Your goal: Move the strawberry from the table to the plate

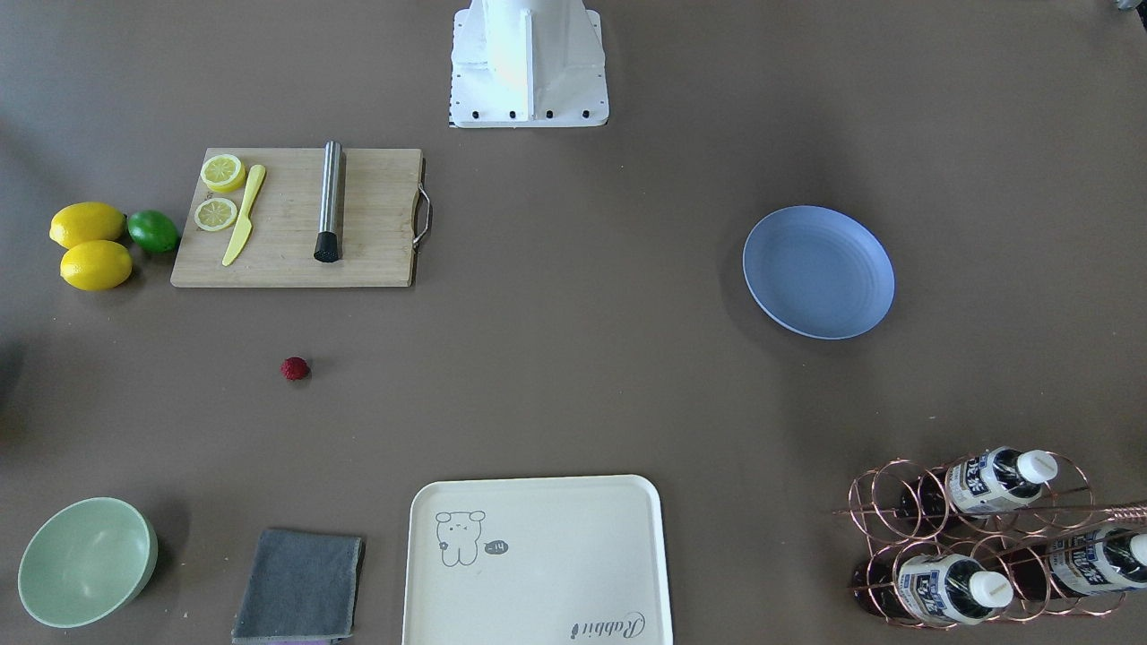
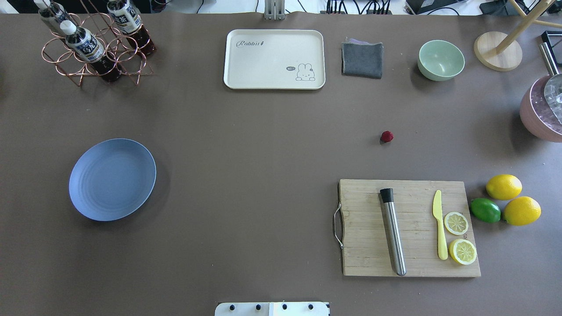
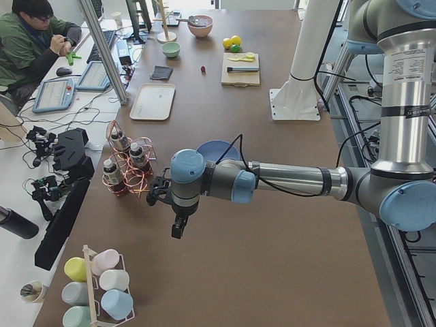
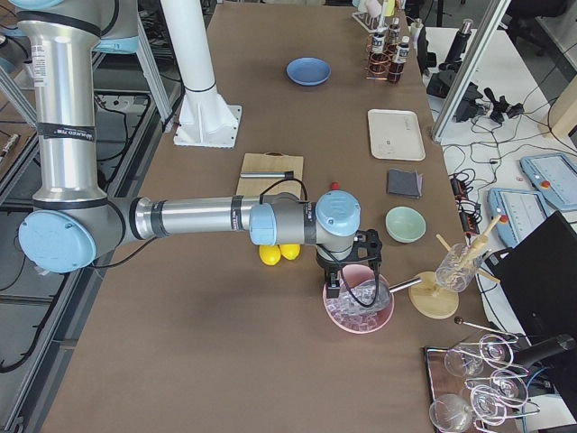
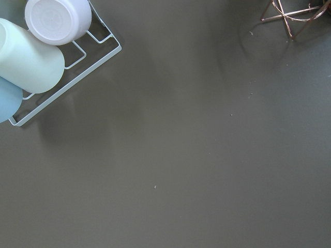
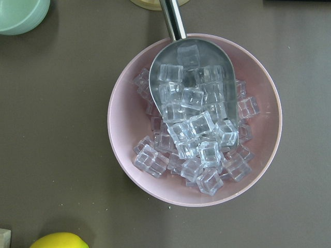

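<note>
"Table (image 2: 263,145) first: you have a broad, flat, matte brown-grey sheet."
"And the plate (image 2: 112,179)?"
"Round, shallow, blue-grey, faintly ringed, on the robot's left side."
"Grippers?"
"The left gripper (image 3: 177,230) hangs over bare table near the copper wire rack (image 3: 129,167), the right gripper (image 4: 334,289) over a pink bowl (image 6: 125,126) of clear cubes — you can't tell whether either's fingers are parted."
"Strawberry (image 2: 387,136)?"
"Tiny, dark red, bumpy — on the table beyond the wooden board (image 2: 408,228), well apart from both grippers and the plate."

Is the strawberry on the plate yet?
No, the strawberry lies on the bare table near the cutting board, and the plate across the table holds nothing.
</note>
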